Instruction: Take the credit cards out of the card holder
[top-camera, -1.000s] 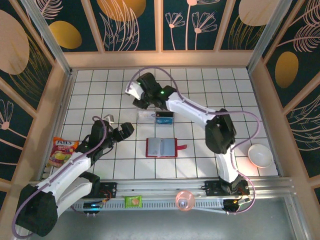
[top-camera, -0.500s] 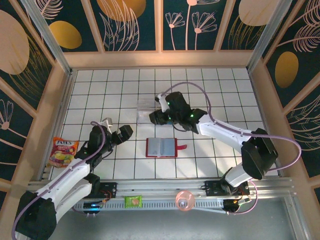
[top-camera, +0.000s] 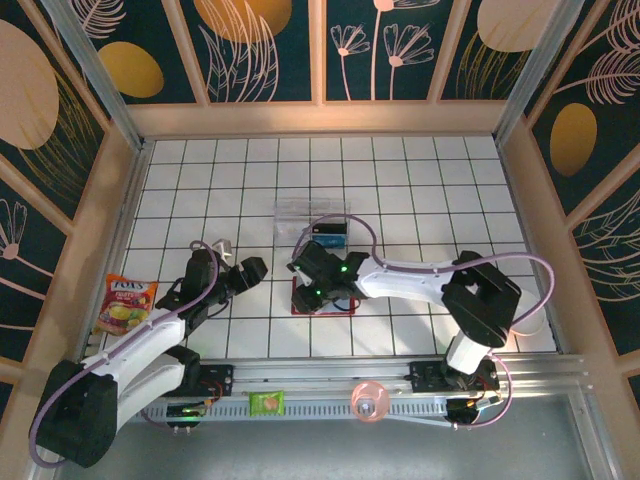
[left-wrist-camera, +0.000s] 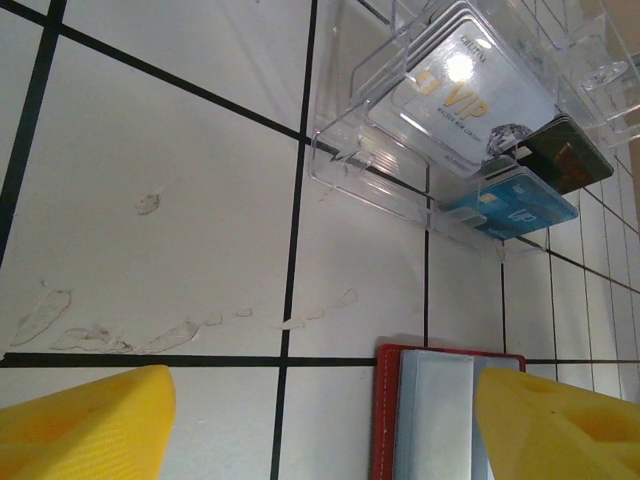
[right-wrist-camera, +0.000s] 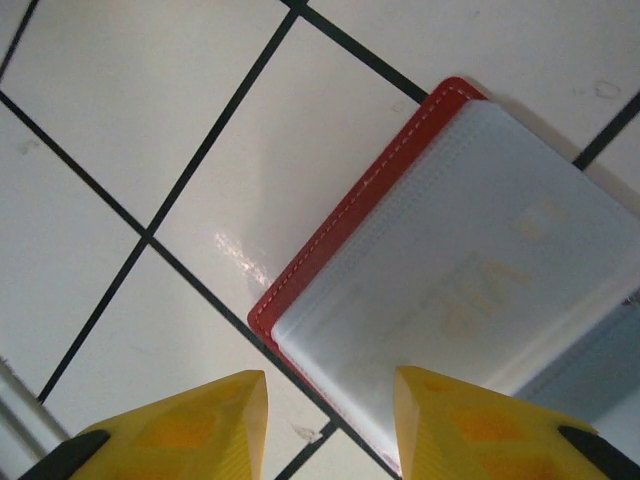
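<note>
The red card holder (top-camera: 340, 303) lies open on the white tiles, its grey-blue clear sleeves (right-wrist-camera: 470, 270) facing up. My right gripper (top-camera: 312, 287) hovers over its left end. In the right wrist view the right gripper (right-wrist-camera: 328, 400) is open, and the holder's near corner (right-wrist-camera: 262, 322) lies in the gap between the yellow fingers (right-wrist-camera: 200, 420). My left gripper (top-camera: 247, 271) is open and empty, left of the holder. In its wrist view the left gripper (left-wrist-camera: 325, 430) straddles bare tile, with the holder's edge (left-wrist-camera: 385, 420) by the right finger (left-wrist-camera: 560, 420). Credit cards (left-wrist-camera: 470, 90) lie in a clear box.
The clear plastic box (top-camera: 312, 222) with its cards stands just behind the holder. A snack packet (top-camera: 125, 303) lies at the left wall. A green packet (top-camera: 266, 402) and a pink object (top-camera: 368, 400) sit on the front rail. Wooden walls enclose the tiled floor.
My right arm swung from the clear box at the back down to the card holder's left end. The left gripper stayed in place and its fingers narrowed slightly.
</note>
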